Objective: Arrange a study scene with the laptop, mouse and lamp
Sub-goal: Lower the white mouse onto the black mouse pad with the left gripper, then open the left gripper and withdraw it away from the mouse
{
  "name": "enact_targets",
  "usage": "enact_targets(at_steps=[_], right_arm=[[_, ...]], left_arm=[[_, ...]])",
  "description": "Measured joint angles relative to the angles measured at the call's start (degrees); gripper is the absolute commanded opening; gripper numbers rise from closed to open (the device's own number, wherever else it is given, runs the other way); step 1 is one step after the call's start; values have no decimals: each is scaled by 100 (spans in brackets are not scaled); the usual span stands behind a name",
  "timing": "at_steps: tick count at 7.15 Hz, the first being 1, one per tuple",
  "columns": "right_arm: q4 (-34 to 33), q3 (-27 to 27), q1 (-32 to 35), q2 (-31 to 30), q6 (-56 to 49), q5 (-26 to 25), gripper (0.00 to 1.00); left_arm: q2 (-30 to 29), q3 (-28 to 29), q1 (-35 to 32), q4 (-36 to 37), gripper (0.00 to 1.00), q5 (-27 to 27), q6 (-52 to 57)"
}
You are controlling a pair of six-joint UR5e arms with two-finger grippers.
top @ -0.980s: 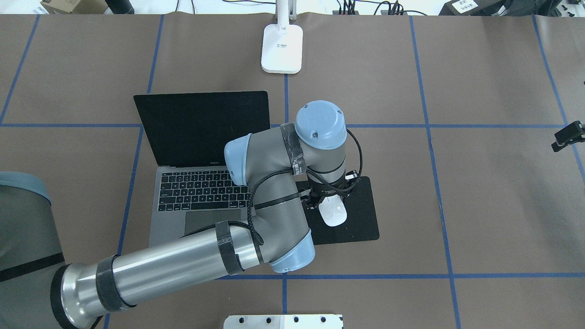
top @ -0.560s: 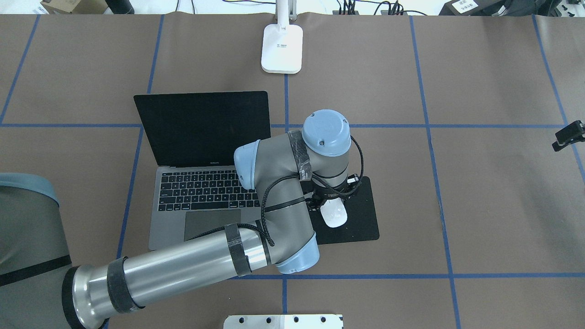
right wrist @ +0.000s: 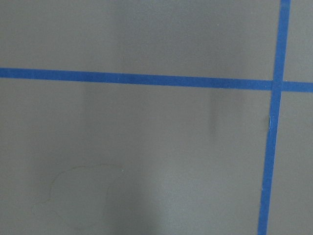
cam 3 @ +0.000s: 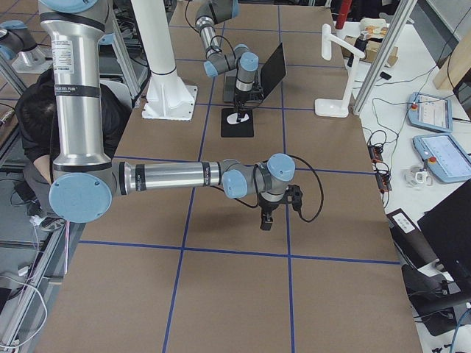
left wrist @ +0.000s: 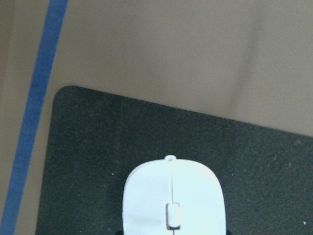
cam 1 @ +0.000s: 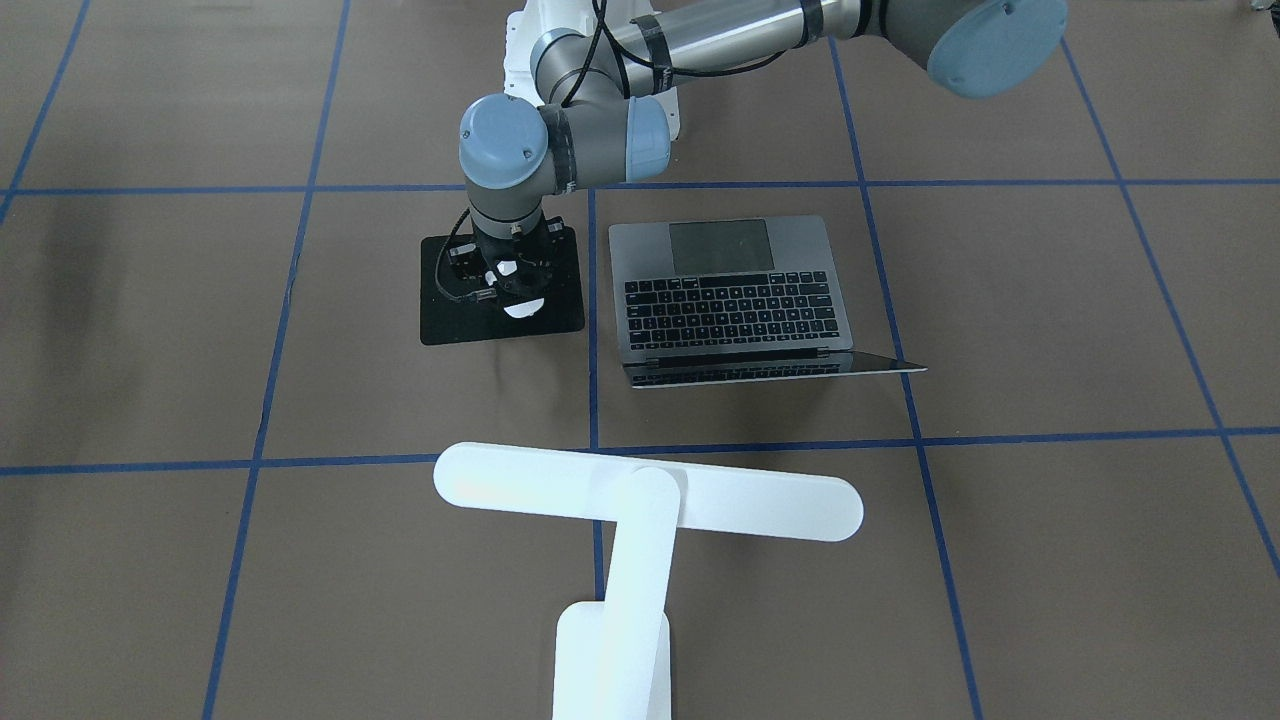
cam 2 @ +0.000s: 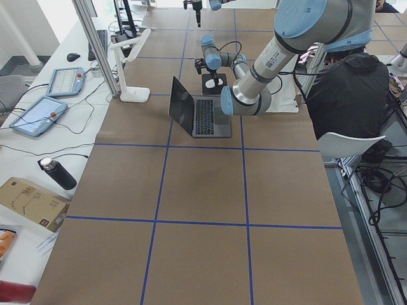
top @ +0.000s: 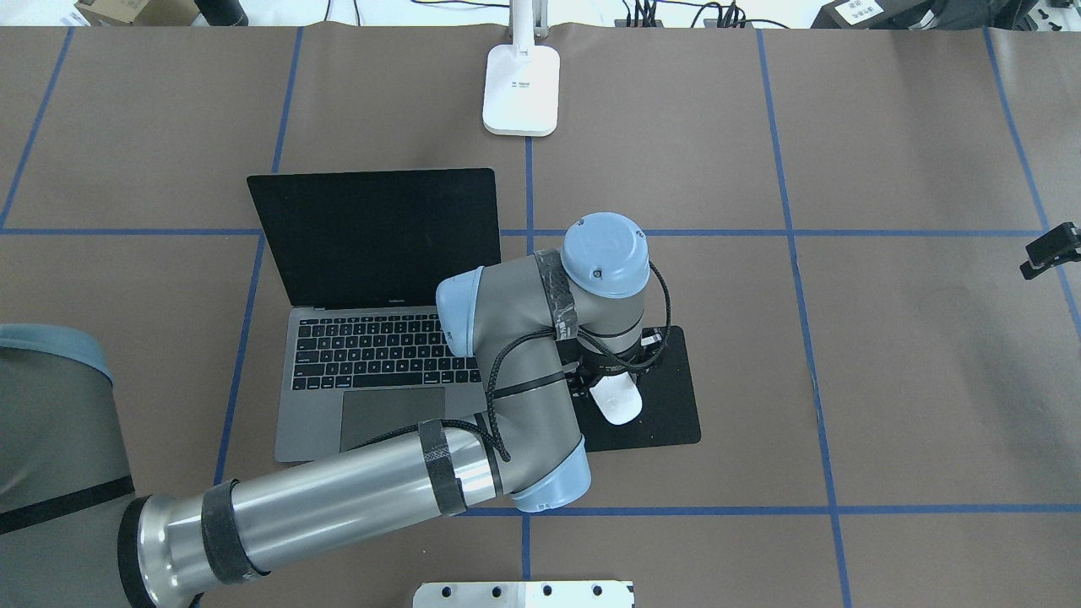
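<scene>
Against the black mat (top: 671, 409) just to the right of the laptop (top: 372, 371), from the robot's side, is the mouse (left wrist: 173, 196). It is a low, glossy white oval with a fine seam down its middle and a small grey scroll wheel. From overhead only its rounded rear end shows, poking out from under the wrist and turned a little askew to the mat's edges. The left gripper (cam 1: 508, 282) stands straight down over it with a black finger at either side, though the front view doesn't let me see whether they are closed in against the white shell or opening away from it. I cannot tell whether the mouse's underside rests on the mat or hangs just clear of it. The laptop lies open on the brown-papered table (top: 929, 380), with a dark-grey deck, black keys and a large trackpad nearest the robot. Its thin dark screen leans back away from the robot. Beyond it, at the table's far edge and well apart, the white lamp (cam 1: 640, 495) rises from a rectangular base, its long round-ended bar head set crosswise. Far off to the robot's right, the right gripper (cam 3: 266, 223) points down over brown paper crossed by blue tape (right wrist: 137, 78). Its jaws stand fully open.
</scene>
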Motion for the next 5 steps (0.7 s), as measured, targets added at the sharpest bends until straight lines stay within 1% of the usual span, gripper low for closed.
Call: enact_targets(at_steps=[3, 4, 5], right_arm=[[11, 49, 108, -13, -30, 25, 99], [35, 67, 206, -15, -32, 49, 99], [61, 89, 310, 1, -34, 30, 99]], left_arm=[[-15, -83, -7, 24, 99, 123, 39], [58, -294, -31, 71, 99, 197, 105], [279, -700, -109, 176, 99, 231, 158]])
